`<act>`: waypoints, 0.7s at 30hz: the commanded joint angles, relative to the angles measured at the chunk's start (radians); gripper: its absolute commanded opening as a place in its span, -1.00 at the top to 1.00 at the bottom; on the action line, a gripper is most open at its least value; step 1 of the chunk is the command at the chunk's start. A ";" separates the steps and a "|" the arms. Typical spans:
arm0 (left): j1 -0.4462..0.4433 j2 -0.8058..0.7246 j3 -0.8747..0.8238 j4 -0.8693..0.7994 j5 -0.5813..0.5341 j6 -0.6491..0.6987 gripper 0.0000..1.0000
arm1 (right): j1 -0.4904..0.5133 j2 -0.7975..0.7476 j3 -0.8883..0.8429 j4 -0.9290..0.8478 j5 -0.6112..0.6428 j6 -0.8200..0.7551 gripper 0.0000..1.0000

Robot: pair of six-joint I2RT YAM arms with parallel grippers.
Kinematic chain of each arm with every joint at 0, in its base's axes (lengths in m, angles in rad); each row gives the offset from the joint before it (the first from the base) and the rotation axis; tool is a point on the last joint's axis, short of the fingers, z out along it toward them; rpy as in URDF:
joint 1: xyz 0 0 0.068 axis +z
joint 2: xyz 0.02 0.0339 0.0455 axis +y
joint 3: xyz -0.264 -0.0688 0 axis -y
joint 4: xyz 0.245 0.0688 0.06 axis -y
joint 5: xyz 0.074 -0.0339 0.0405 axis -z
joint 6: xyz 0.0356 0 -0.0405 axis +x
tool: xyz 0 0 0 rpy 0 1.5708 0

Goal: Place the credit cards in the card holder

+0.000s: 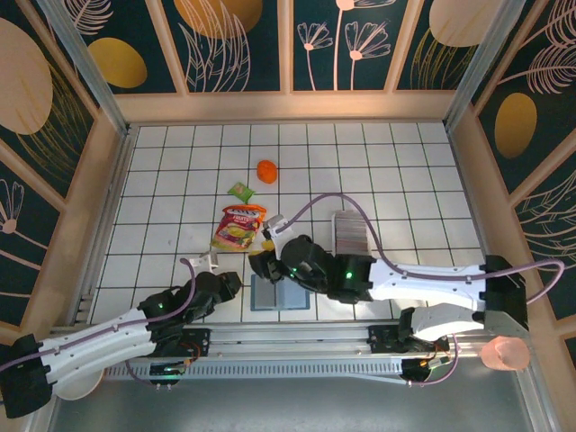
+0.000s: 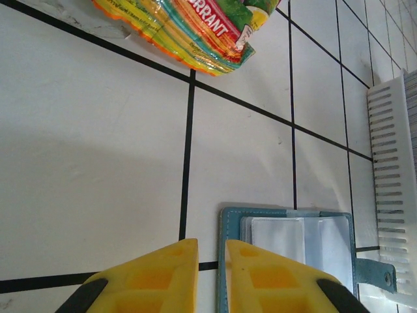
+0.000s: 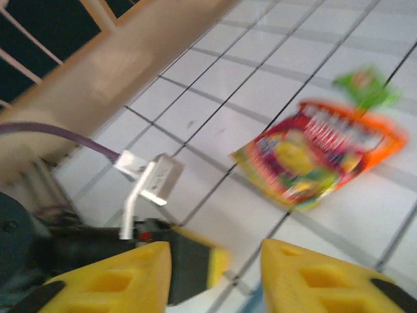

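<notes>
The card holder [image 1: 281, 294] lies open and flat on the tiled floor, a teal wallet with clear pockets [image 2: 287, 238]. The credit cards [image 1: 349, 236] stand as a dense grey row in the white tray [image 2: 389, 182] to its right. My left gripper [image 2: 212, 242] sits low at the holder's left edge with a narrow gap between its yellow fingers. The teal edge runs along the inner side of the right finger [image 2: 273, 274], and nothing is pinched. My right gripper [image 3: 215, 244] hovers open and empty well above the holder's far left corner [image 1: 264, 264], facing the left gripper [image 3: 218, 261].
A red-yellow snack pouch [image 1: 238, 225] lies just beyond the holder, with a small green packet [image 1: 240, 191] and an orange object [image 1: 267, 171] farther back. Wooden walls surround the floor. A metal rail [image 1: 297, 337] runs along the near edge.
</notes>
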 commanded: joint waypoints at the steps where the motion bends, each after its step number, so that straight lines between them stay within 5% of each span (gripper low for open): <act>1: -0.001 0.036 0.038 0.018 0.006 0.051 0.64 | -0.024 -0.074 0.011 -0.151 0.033 -0.643 -0.01; 3: -0.001 0.059 0.041 0.046 0.021 0.071 0.63 | -0.061 -0.116 -0.008 -0.251 -0.004 -0.902 -0.21; 7: 0.000 0.083 0.039 0.076 0.033 0.095 0.63 | -0.232 -0.135 0.033 -0.537 -0.125 -1.087 -0.29; 12: -0.001 0.091 0.037 0.075 0.055 0.113 0.62 | -0.409 -0.220 -0.095 -0.633 -0.059 -1.339 -0.74; 16: -0.001 0.074 0.022 0.085 0.062 0.114 0.62 | -0.486 -0.292 -0.177 -0.648 -0.116 -1.374 -0.98; 21: 0.000 0.068 0.014 0.096 0.062 0.109 0.61 | -0.487 -0.322 -0.246 -0.652 -0.138 -1.341 -0.99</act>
